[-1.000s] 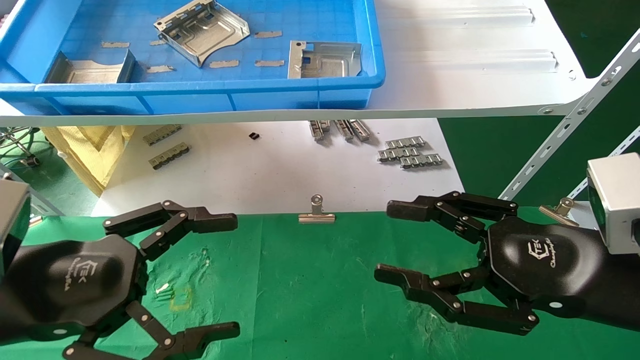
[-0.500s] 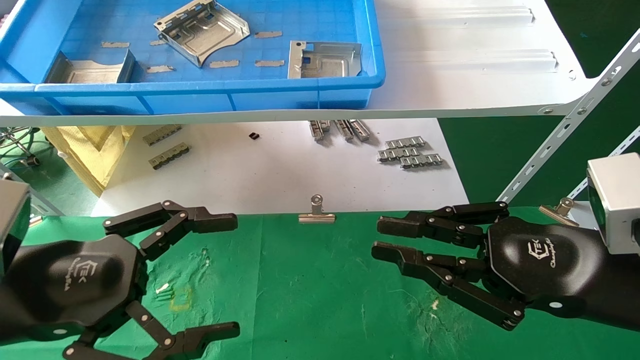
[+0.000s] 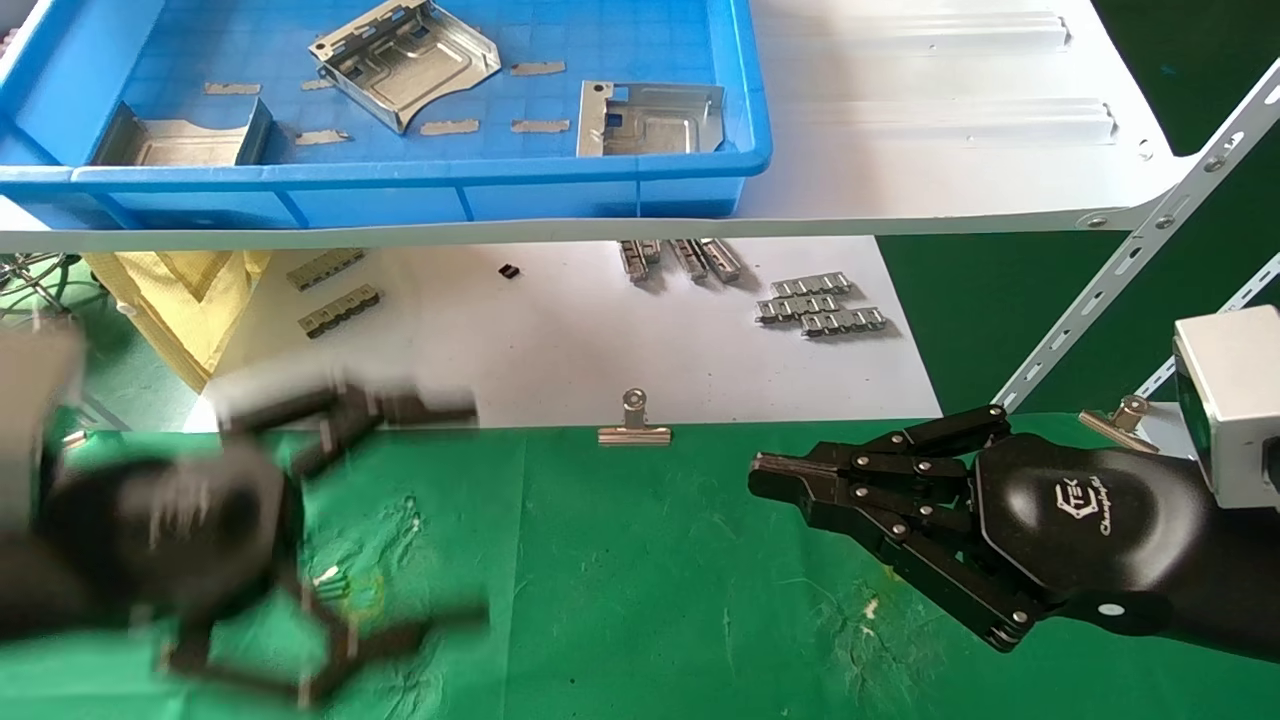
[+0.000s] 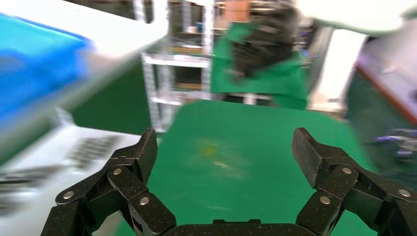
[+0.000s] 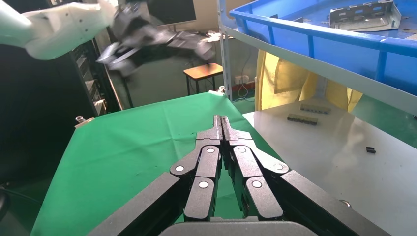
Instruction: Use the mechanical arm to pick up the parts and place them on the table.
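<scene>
Green cloth table (image 3: 640,590) fills the near half of the work area, wrinkled, with a faint yellow square outline (image 3: 362,597) near the left gripper. White board (image 3: 560,340) butts against its far edge, held by a binder clip (image 3: 633,427) at the seam. White sheet-metal shelf (image 3: 930,120) sits above the board and carries a blue bin (image 3: 620,185). Perforated white shelf struts run down on the right side of the table. Wrist views show racking and a small stool beyond the table; detail there is poor.

Parts: three silver trays in the bin, none on the table yet. One tilted at bin centre (image 3: 405,62), one against the bin's left front wall (image 3: 180,140), one near the bin's right front corner (image 3: 648,118). Small grey link strips (image 3: 820,303) on the board are not the target.

Left gripper (image 3: 330,530) is high over the table, left of the clip, motion-blurred; fingers spread wide, nothing between them. Right gripper (image 3: 775,480) hovers over the table right of the clip, fingers pressed together, holding nothing, just closing.

Judgement: step in hand is the reach to the bin. The left gripper should clear the shelf lip and bin wall before descending, keep its fingers spread, and grab a bent-up edge rather than the flat face. The tilted centre tray looks the easiest grip.
</scene>
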`<control>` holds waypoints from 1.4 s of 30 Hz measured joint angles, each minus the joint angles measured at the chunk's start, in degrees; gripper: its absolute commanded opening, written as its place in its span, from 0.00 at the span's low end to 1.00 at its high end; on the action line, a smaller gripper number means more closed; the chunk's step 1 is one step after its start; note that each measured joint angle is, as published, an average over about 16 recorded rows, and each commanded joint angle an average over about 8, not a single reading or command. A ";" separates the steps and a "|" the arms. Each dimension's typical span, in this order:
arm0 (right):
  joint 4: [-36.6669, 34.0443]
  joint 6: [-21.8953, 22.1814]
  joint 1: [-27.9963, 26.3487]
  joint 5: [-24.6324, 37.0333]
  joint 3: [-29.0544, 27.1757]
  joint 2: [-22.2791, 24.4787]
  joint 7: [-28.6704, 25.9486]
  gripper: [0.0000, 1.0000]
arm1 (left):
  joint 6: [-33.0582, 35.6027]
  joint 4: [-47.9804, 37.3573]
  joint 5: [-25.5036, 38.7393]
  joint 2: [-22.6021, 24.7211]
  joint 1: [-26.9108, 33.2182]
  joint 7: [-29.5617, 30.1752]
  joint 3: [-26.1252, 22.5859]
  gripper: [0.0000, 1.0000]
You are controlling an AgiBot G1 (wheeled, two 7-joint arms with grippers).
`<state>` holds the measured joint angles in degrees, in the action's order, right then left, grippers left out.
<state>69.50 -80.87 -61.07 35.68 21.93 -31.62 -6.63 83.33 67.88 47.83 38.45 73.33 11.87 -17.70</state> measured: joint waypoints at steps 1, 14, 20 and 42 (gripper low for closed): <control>0.00 0.00 0.00 0.00 0.00 0.00 0.00 0.00 | -0.45 -1.59 1.24 0.83 2.20 -0.01 -0.41 1.00; 0.00 0.00 0.00 0.00 0.00 0.00 0.00 0.00 | -18.03 -37.73 23.42 17.89 33.81 -4.53 -8.35 1.00; 0.00 0.00 0.00 0.00 0.00 0.00 0.00 0.00 | -27.33 -52.71 31.44 24.62 42.32 -6.39 -12.02 0.56; 0.00 0.00 0.00 0.00 0.00 0.00 0.00 1.00 | -34.33 -67.55 37.77 29.96 48.40 -6.17 -15.87 0.00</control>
<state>69.50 -80.87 -61.07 35.67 21.93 -31.62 -6.63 49.01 0.33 85.60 68.41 121.73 5.70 -33.57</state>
